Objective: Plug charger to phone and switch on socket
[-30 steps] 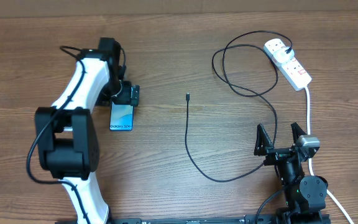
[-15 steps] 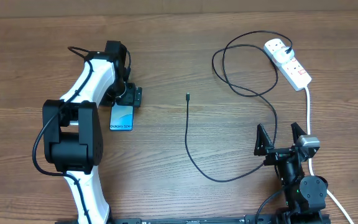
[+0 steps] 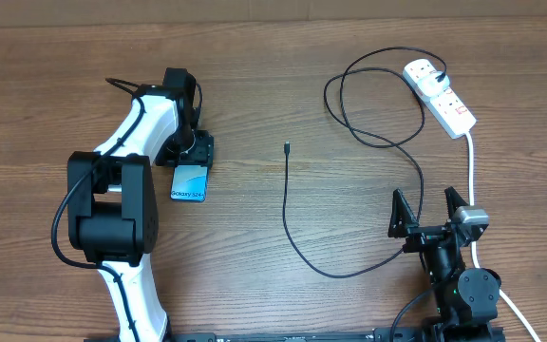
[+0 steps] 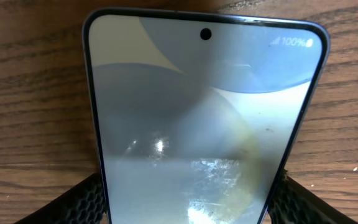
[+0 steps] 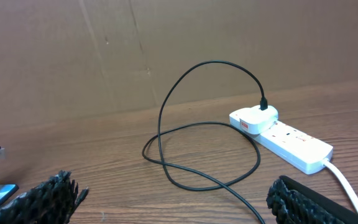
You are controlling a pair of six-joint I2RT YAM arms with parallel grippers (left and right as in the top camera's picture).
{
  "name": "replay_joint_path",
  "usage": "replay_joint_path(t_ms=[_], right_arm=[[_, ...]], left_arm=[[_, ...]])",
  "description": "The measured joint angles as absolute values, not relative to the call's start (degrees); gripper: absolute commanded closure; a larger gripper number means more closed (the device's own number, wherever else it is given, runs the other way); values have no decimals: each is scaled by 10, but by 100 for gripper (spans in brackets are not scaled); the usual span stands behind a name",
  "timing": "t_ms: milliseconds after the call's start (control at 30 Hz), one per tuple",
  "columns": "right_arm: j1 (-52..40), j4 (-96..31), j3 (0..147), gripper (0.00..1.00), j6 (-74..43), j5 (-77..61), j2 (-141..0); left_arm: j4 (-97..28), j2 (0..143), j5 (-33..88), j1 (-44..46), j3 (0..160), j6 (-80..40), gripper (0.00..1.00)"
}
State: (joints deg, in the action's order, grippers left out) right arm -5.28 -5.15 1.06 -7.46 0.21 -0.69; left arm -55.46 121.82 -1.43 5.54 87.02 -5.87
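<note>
The phone (image 3: 189, 182) lies on the wooden table at the left, its light blue screen up; it fills the left wrist view (image 4: 204, 118). My left gripper (image 3: 195, 152) is closing on the phone's far end, fingers against both long edges (image 4: 185, 214). The charger, a thin black cable (image 3: 297, 237), runs from its free connector tip (image 3: 286, 147) in a curve and loop to the plug in the socket (image 3: 440, 95), a white power strip at the far right, also in the right wrist view (image 5: 284, 138). My right gripper (image 3: 427, 211) is open and empty near the front right (image 5: 176, 202).
A thick white cord (image 3: 471, 171) runs from the socket toward the front, past my right gripper. A brown cardboard wall (image 5: 166, 50) stands behind the table's far edge.
My left gripper has shifted the phone slightly to the right and toward the near edge. The right arm has not moved.
</note>
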Motion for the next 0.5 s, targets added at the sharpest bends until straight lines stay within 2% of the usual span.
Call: replay_joint_path(t_ms=[500], right_arm=[[-53, -51, 11, 0, -75, 2, -7]], left_arm=[[-556, 1217, -16, 55, 870, -73, 39]])
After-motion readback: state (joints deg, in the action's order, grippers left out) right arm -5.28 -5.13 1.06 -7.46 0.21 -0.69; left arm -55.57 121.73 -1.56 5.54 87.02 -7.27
